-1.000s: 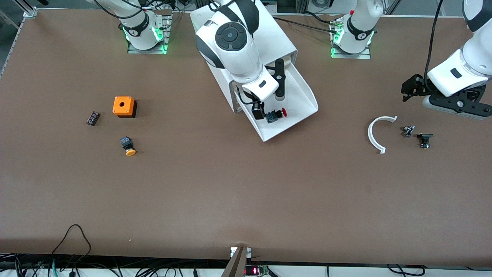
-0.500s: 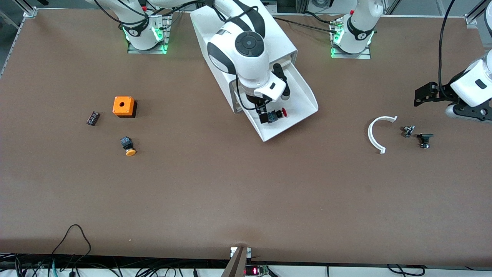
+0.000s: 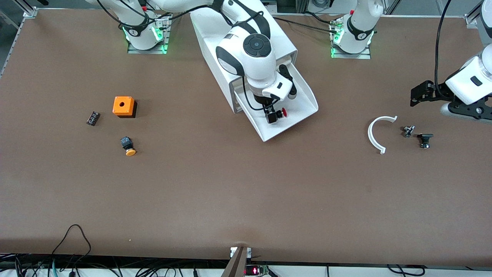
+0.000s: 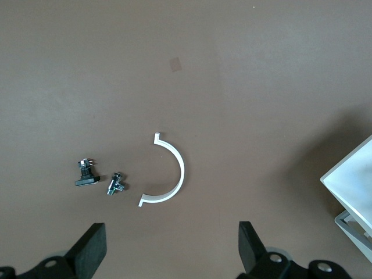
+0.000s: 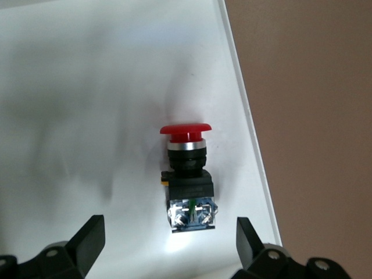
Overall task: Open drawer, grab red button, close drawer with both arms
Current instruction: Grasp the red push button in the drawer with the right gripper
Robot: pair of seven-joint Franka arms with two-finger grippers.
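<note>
Fingers of the right pincer (image 5: 165, 247) stood spread wide, released, straddling the button (image 5: 187, 178) just below it without touching. It hung low over the drawer (image 3: 303, 100), which was already pulled out from the white cabinet (image 3: 215, 38), so I judged the opening done and the grab about to happen; lifting the button and shutting the drawer were still left.

The button lay on its side on the drawer floor, near one sloping side wall. Its long axis ran from the black body, with the metal contacts at its end nearest the pincer, out to the red cap pointing away from it.

Well off toward its own end of the counter (image 3: 230, 192), the left pincer (image 4: 168, 253) waited, also released, over a white curved piece (image 4: 172, 174) and two small metal parts (image 4: 100, 180).
</note>
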